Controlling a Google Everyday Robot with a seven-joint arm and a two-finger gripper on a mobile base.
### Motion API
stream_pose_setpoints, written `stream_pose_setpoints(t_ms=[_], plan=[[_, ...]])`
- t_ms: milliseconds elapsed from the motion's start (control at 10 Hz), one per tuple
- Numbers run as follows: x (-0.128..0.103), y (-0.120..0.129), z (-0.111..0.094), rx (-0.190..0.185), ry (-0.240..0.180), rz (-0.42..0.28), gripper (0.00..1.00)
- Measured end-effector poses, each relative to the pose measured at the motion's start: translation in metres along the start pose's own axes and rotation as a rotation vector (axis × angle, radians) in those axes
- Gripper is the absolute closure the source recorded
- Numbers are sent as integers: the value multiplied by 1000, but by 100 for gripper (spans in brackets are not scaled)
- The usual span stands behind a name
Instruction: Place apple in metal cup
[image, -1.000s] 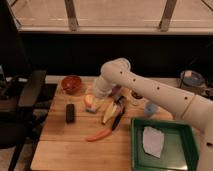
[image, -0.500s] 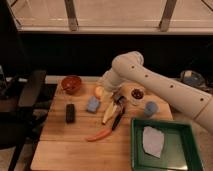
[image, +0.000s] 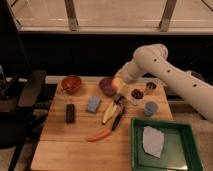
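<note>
spans the lower half as a pale wooden counter (image: 65, 145), with everything else set on it or held above it. comes in from the right edge as a thick white arm (image: 170, 75), climbs up-left to a rounded elbow high over the counter's back edge, then bends and slopes down-left through a short forearm toward the middle of the back row. fills the front right corner with a green tray (image: 177, 150) and, inside it, a crumpled white cloth (image: 152, 141). shows a red-brown bowl (image: 71, 84) at the back left, well apart from the arm, and a dark purple bowl (image: 105, 86) near the back middle. lays out toward the front an orange carrot (image: 100, 135) on a slant, then a pale banana (image: 110, 112) and a dark long-handled utensil (image: 119, 119) side by side behind it. puts a blue sponge (image: 93, 104) left of the banana and a black block (image: 70, 113) farther left. ends the forearm in the pincer (image: 119, 86), pointed down and left, clamped on the apple (image: 117, 82) and holding it clear of the counter, just beside the purple bowl's right rim. lines up to the pincer's right a clear glass with dark red contents (image: 136, 95), a light blue cup (image: 151, 107) nearer the tray, and the metal cup (image: 150, 87), upright at the back right beneath the arm, near the glass and apart from the apple.
</note>
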Motion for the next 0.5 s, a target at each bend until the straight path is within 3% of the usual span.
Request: stream_pose_setpoints(t_ms=[100, 500], plan=[[12, -3, -1, -1, 3, 35, 100], [14, -3, -2, -1, 2, 41, 100]])
